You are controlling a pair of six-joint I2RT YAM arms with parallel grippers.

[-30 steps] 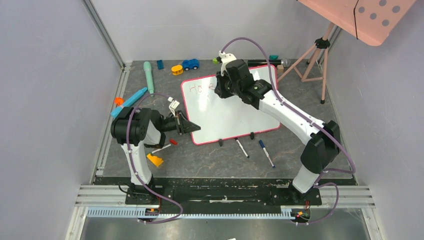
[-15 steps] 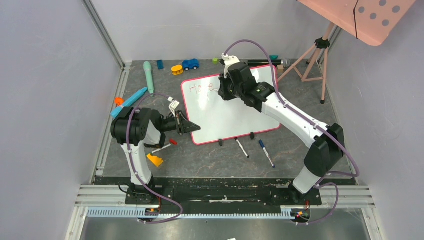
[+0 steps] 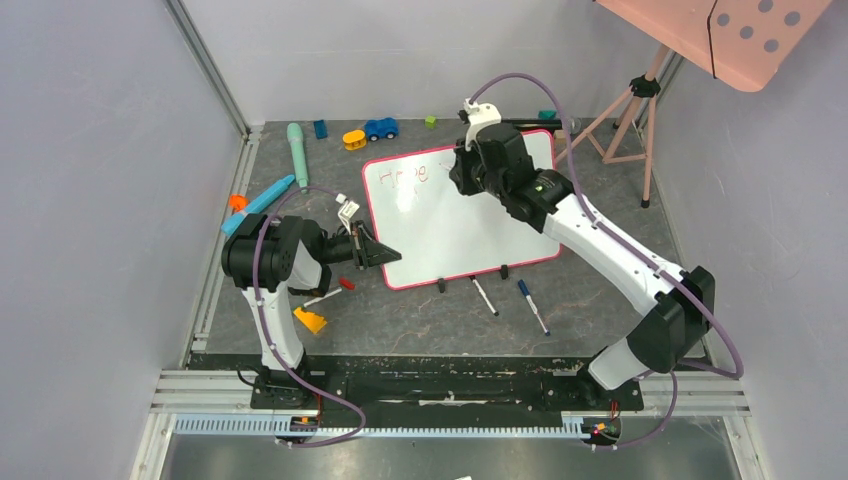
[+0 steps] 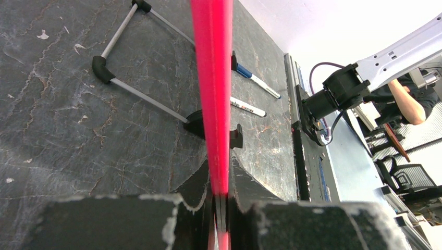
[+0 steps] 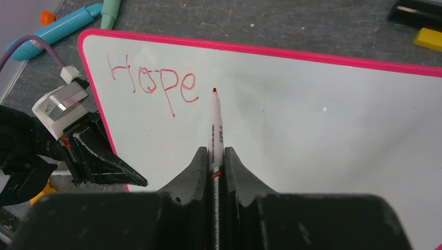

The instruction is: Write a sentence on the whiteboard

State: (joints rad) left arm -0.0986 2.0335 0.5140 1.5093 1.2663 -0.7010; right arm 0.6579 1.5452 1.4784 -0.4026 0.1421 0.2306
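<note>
In the middle of the dark table [image 3: 400, 320] sits your whiteboard [image 3: 450, 225], with its two black feet on the side near you. Your left gripper [image 3: 385, 254] is at the board's left near corner. Its two fingers are pressed together on the pink frame [image 4: 213, 78], pinching it tight.

Your right gripper [image 5: 216, 156] reaches over the far part of the board. Its fingers squeeze a red marker [image 5: 215, 120] between them, and the marker points out ahead of the gripper.

Only the start of the sentence [image 5: 154, 83] is there. It is the red word "Hope", up in the far left corner of the board. The marker's tip is just to the right of the letter "e". You cannot tell from here if the tip is touching the board.

Two loose markers [image 3: 484, 296] lie on the table just in front of the board's near edge.
</note>
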